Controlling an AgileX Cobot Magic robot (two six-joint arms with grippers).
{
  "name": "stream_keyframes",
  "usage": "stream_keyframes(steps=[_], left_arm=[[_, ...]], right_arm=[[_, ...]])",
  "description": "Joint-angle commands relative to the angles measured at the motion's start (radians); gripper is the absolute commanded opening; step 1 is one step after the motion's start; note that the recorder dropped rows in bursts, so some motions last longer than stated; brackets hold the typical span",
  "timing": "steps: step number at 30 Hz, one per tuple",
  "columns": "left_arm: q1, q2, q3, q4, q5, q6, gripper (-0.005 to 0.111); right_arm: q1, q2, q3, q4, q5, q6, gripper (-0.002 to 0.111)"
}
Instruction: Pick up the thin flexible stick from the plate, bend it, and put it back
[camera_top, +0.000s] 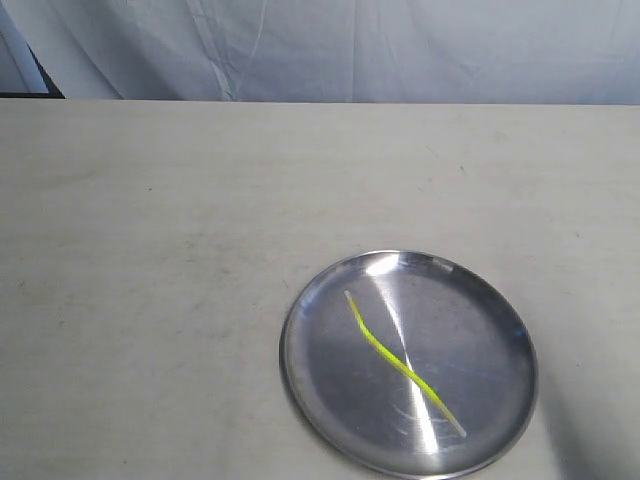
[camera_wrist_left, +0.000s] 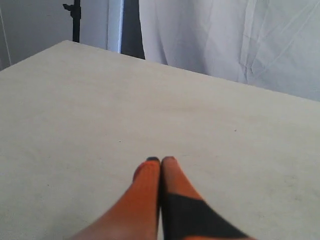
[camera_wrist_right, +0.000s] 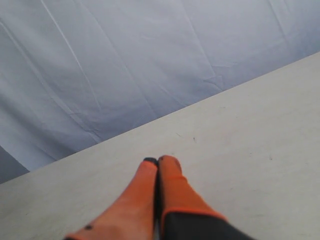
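A round shiny silver plate (camera_top: 330, 405) lies on the pale table at the lower right of the exterior view. Across it, running diagonally, rests the thin yellow-green stick (camera_top: 398, 363), slightly wavy, lying free. Neither gripper shows in the exterior view. In the left wrist view my left gripper (camera_wrist_left: 160, 160) has its orange fingers pressed together with nothing between them, above bare tabletop. My right gripper (camera_wrist_right: 158, 160) in the right wrist view is likewise shut and empty over the table. The plate and stick appear in neither wrist view.
The pale table (camera_top: 150, 250) stretches wide to the left and behind the plate. A white cloth backdrop (camera_top: 350, 50) hangs behind the far edge. A dark stand (camera_wrist_left: 75, 20) rises beyond the table's corner in the left wrist view.
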Motion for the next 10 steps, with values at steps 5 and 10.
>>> stream_keyframes(steps=[5, 10], left_arm=[[0.001, -0.006, 0.002, -0.218, -0.026, 0.358, 0.0], [0.001, -0.006, 0.002, -0.238, 0.013, 0.376, 0.0]], right_arm=[[-0.006, -0.007, 0.001, -0.003, 0.005, 0.0, 0.0], [-0.006, -0.007, 0.001, -0.003, 0.005, 0.0, 0.0]])
